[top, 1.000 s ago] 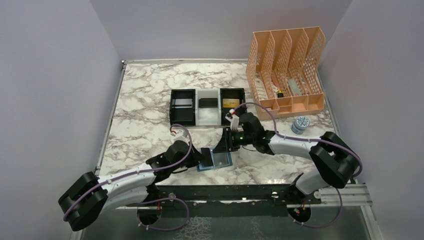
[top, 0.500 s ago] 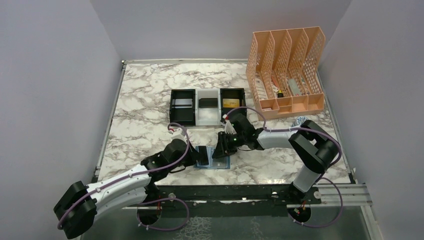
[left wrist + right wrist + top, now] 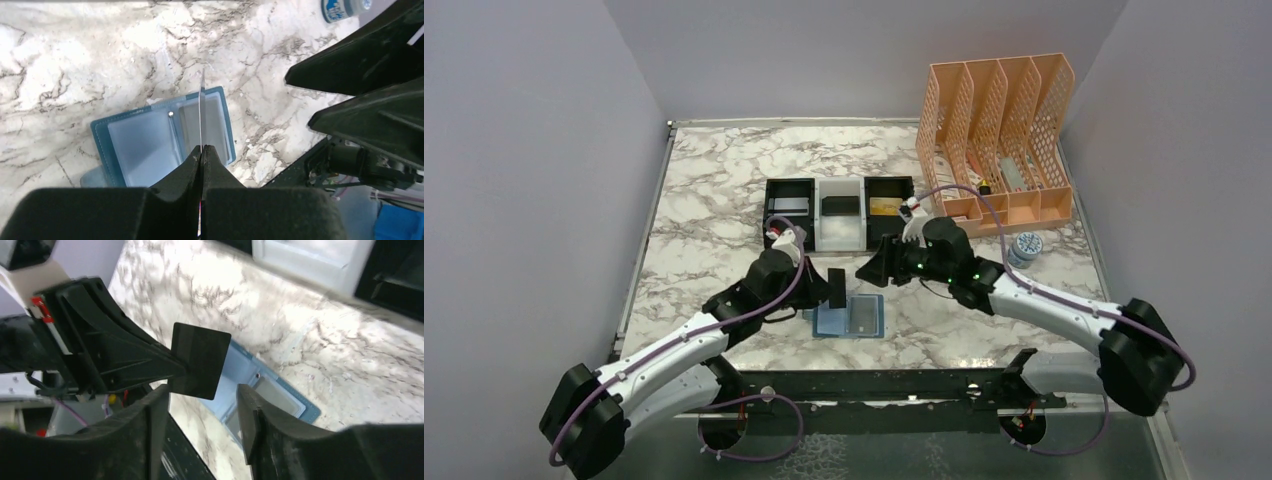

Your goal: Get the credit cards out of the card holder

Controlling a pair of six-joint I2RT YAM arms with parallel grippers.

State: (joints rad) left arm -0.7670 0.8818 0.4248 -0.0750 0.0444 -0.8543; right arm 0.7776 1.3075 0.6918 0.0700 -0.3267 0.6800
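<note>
- Open card holder point(image 3: 849, 318) lies flat by the table's near edge, about midway along. There is a grey patch in its right panel, maybe another card; can't tell.
- My left claw point(image 3: 832, 290) is clenched on a black credit card point(image 3: 200, 360), lifted clear above the holder.
- My right claw point(image 3: 876, 268) is released and empty, just beside.
- Tray point(image 3: 767, 215) beyond has a card in each compartment. Judged mostly done; this card needs dropping off.
</note>
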